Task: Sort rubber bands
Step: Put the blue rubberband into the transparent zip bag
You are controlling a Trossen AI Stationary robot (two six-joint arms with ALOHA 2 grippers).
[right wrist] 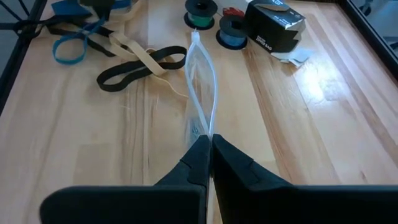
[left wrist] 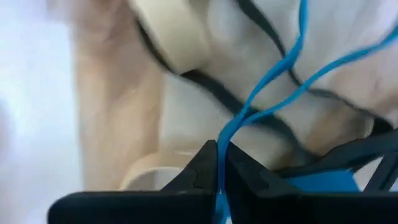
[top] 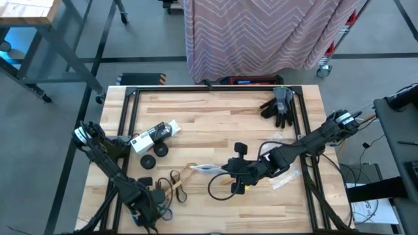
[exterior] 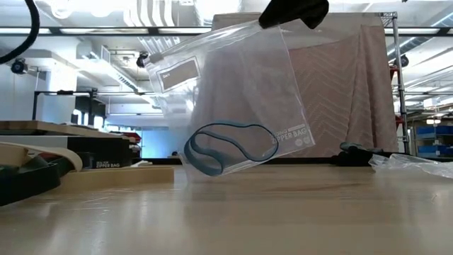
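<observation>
Pinching a blue rubber band (left wrist: 273,68) between closed jaws, the left gripper (left wrist: 221,168) is picking; next, carrying it to the clear bag (exterior: 233,99) gripped shut-jawed by the right gripper (right wrist: 208,152).

left wrist view is blurred; the blue band (left wrist: 292,59) perhaps runs off its edge.

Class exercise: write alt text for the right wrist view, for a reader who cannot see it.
The right pincer is shut on the edge of a clear plastic bag above a wooden table. Beyond lie black, tan and blue rubber bands, two tape rolls and a small black box.
</observation>
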